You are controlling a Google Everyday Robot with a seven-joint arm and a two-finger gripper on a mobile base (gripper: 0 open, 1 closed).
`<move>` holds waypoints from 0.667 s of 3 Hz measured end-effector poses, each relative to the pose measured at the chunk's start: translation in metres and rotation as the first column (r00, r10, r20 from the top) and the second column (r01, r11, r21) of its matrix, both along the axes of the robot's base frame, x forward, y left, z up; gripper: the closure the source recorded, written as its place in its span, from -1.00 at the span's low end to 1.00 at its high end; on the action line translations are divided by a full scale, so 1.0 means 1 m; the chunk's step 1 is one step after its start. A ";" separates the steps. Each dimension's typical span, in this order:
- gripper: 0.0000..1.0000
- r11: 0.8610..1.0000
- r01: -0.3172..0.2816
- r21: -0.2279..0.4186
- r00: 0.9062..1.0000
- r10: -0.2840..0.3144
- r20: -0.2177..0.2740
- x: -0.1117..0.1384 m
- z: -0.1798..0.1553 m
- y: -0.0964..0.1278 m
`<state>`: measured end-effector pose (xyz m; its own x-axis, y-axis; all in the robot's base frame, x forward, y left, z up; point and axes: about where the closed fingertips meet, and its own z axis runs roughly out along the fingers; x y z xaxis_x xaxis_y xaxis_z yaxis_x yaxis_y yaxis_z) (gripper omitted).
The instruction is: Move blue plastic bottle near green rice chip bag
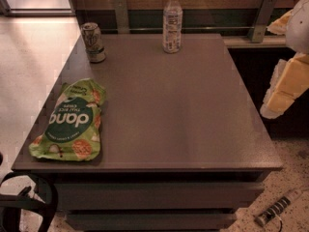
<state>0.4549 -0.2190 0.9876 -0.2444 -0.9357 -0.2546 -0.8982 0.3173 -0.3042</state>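
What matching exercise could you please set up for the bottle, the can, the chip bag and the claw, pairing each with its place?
Things:
1. blue plastic bottle
2. metal can
3. green rice chip bag
4. claw

Places:
A. lying flat at the front left of the table
B. off the table, beyond its right edge
C. upright at the middle of the table's back edge
D. upright at the table's back left corner

Pairs: 1-C, 2-D, 3-A, 4-B
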 end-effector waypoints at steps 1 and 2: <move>-1.00 0.991 0.089 0.103 0.993 -0.096 0.064 0.031 0.000 -0.011; -1.00 0.956 0.142 0.256 0.973 -0.182 0.139 0.066 -0.003 -0.017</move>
